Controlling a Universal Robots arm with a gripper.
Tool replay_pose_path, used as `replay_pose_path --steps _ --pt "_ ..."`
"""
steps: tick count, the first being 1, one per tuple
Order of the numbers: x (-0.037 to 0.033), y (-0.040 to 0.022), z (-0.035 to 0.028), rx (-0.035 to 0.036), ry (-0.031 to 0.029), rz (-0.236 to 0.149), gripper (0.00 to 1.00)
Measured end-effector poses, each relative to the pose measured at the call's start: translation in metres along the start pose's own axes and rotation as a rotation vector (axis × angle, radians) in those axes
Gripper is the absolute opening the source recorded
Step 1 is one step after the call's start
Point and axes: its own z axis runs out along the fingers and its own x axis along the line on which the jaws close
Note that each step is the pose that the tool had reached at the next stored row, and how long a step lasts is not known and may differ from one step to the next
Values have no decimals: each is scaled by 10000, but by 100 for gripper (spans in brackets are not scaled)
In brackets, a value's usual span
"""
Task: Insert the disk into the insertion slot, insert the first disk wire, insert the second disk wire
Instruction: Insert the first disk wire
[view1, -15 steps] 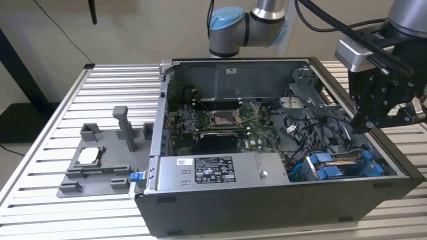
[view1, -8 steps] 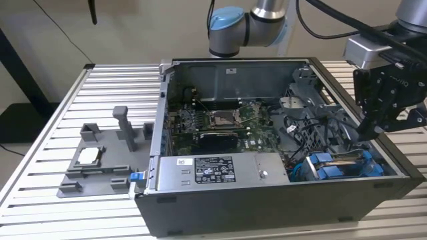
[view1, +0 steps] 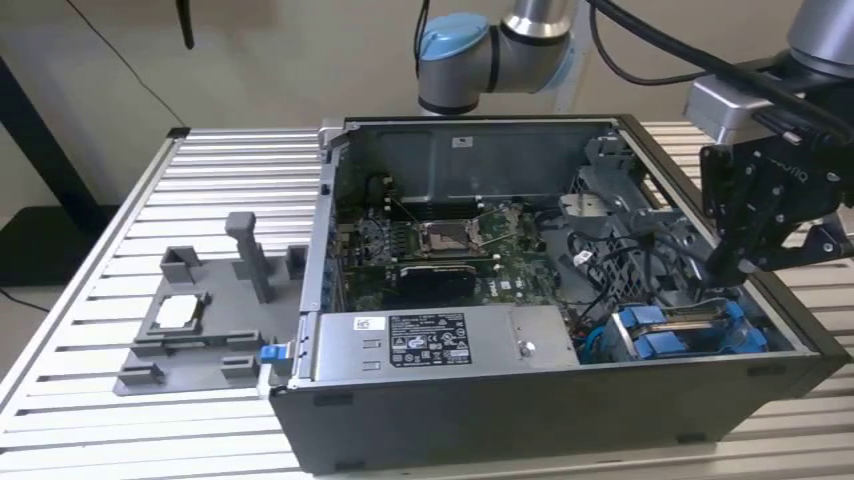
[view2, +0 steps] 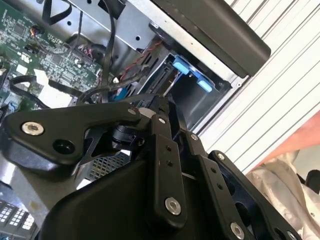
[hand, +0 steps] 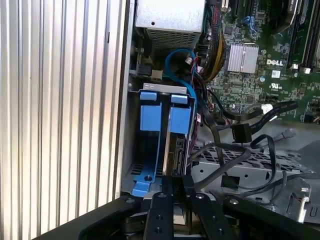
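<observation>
disk (hand: 176, 150): on edge in insertion slot (hand: 159, 89), next to other blue carrier (hand: 150, 117).
gripper (hand: 176, 179): tips nearly together, just abv disk.
insertion slot: near corner of case (view1: 534, 420), exterior view's right.

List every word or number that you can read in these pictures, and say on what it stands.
"DELL": on the motherboard.
Label on the silver power-supply box: print too small to read.
Most other white marks on the motherboard: too small to read.
Lettering on the gripper: only partly readable.
</observation>
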Motion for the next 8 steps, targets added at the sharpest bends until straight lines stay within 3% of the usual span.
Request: replay_pose_path --steps 8 --pt "0 -35 63 -203 -24 30 19"
